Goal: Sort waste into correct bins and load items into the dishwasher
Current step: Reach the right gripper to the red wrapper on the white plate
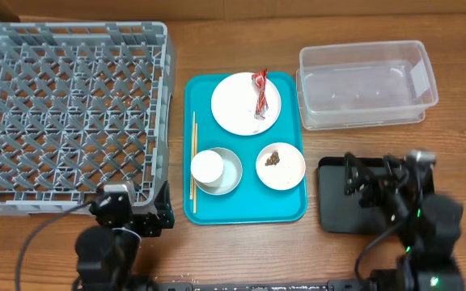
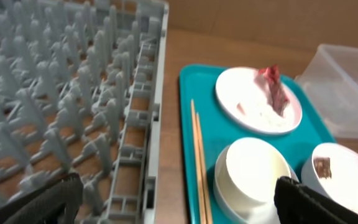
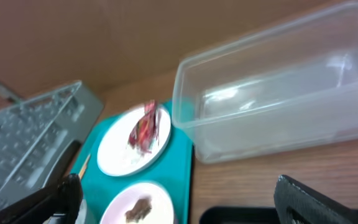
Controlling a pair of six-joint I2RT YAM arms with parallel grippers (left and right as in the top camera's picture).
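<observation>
While the left hand [image 2: 178, 186] and the right hand [image 3: 178, 183] both stand wide open and empty at the near edge of the surface, the red wrapper [image 1: 260, 93] lies on the white plate [image 1: 235, 109] at the back of the teal tray [image 1: 249, 206]. Brown scraps [image 1: 274, 158] sit in a small bowl [image 1: 291, 171] at front right. A cup [image 1: 208, 166] sits in another bowl [image 1: 233, 176], with chopsticks [image 1: 193, 162] just beside it. The grey rack [image 1: 63, 113] lies to the left, the clear tub [image 1: 366, 85] and black tray [image 1: 334, 206] to the right.

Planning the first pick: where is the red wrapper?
In the overhead view the red snack wrapper lies on the large white plate at the teal tray's far end, left of the clear tub.
</observation>
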